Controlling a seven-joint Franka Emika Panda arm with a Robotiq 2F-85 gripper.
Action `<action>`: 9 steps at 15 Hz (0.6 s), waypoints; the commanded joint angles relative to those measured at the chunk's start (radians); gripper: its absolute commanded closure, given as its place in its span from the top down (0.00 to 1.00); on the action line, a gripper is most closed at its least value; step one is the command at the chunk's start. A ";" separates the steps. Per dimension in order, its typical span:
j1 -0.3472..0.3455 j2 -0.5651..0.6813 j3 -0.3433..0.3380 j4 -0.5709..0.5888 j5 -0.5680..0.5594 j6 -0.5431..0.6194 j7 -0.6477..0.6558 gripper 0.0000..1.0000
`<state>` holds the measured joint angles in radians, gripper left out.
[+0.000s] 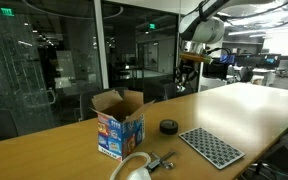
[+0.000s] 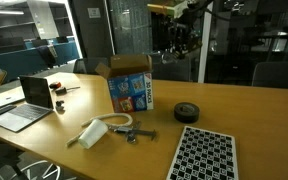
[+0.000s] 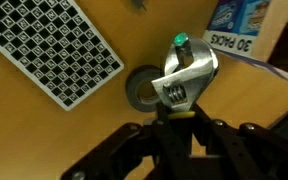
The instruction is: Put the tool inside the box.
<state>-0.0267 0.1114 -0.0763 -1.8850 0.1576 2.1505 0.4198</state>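
Note:
My gripper is shut on a silver adjustable wrench with a green tip, which sticks out from the jaws. In both exterior views the gripper hangs high above the wooden table, beyond the box. The box is brown cardboard with upright flaps and blue printed sides. It stands on the table, and its corner shows at the top right of the wrist view. A black roll lies below the wrench, beside the box.
A black-and-white checkered board lies near the table's front edge. A white cup-like object and loose metal tools lie in front of the box. A laptop sits further along the table.

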 commanded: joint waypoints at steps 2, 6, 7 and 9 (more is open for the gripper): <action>0.038 0.004 0.071 0.133 0.075 -0.024 -0.090 0.16; 0.080 0.048 0.134 0.220 0.103 -0.048 -0.221 0.16; 0.088 0.061 0.148 0.236 0.107 -0.052 -0.256 0.16; 0.107 0.096 0.174 0.269 0.102 -0.065 -0.323 0.16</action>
<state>0.0650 0.1431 0.0703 -1.7154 0.2399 2.1277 0.2023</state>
